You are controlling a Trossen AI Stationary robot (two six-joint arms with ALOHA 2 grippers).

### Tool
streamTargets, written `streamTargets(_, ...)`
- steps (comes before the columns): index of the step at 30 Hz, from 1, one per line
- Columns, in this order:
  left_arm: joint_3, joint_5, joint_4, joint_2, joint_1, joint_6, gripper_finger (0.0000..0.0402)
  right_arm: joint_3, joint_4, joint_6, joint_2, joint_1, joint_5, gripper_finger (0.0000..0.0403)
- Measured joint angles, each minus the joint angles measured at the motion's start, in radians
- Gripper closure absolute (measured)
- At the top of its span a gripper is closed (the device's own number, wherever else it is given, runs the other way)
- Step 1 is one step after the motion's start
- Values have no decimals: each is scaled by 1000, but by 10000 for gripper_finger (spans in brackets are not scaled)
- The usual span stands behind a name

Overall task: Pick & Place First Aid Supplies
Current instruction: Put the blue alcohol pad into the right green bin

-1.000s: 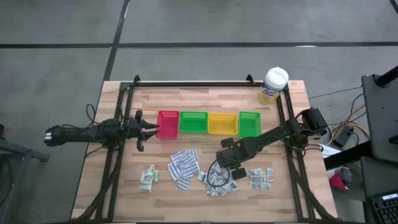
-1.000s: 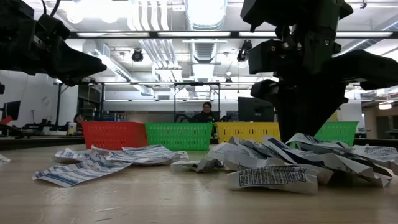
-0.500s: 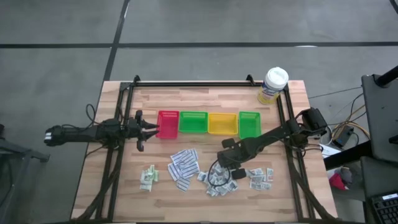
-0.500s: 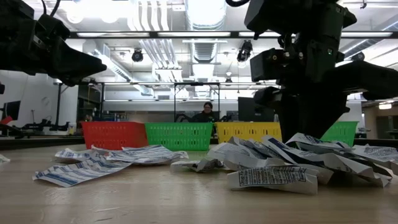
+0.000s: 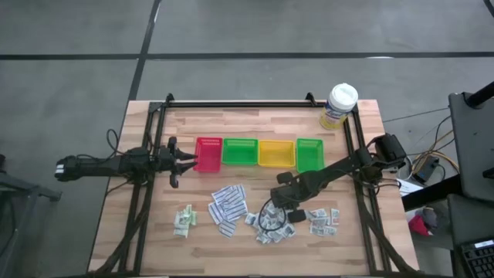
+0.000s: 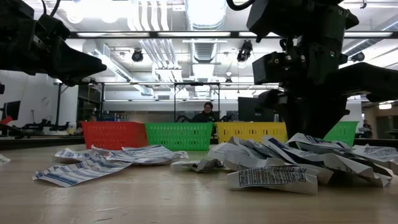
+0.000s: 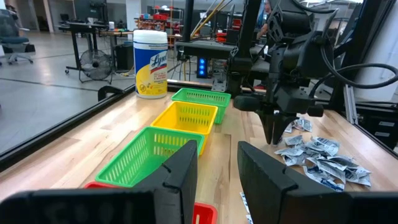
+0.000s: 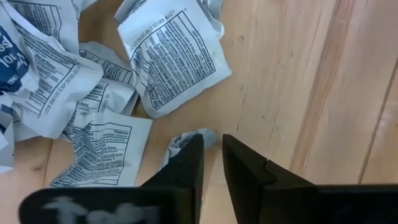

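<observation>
Right wrist view shows the right gripper (image 8: 211, 155) fingers narrowed on one packet's (image 8: 186, 140) crumpled corner in the desk's (image 5: 255, 123) middle pile; so thin a pinch could slip. Left gripper (image 7: 217, 171), slightly parted, empty, waits by the red tray (image 5: 208, 154).

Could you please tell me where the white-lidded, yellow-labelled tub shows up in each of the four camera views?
High view: the tub stands at the table's far right corner, beyond the green tray.
Low view: not in it.
Left wrist view: the tub stands upright on the wood beyond the last green tray.
Right wrist view: not in it.
Shared landmark: the yellow tray, also in the left wrist view.
</observation>
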Motion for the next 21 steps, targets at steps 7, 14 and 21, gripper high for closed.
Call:
streamTargets(7,0,0,0,0,0,0,289,1,1,12,23,0,4,383)
streamTargets(14,0,0,0,0,0,0,289,5,-5,10,22,0,18,394)
streamTargets(21,0,0,0,0,0,0,289,41,-13,-7,30,-1,50,395)
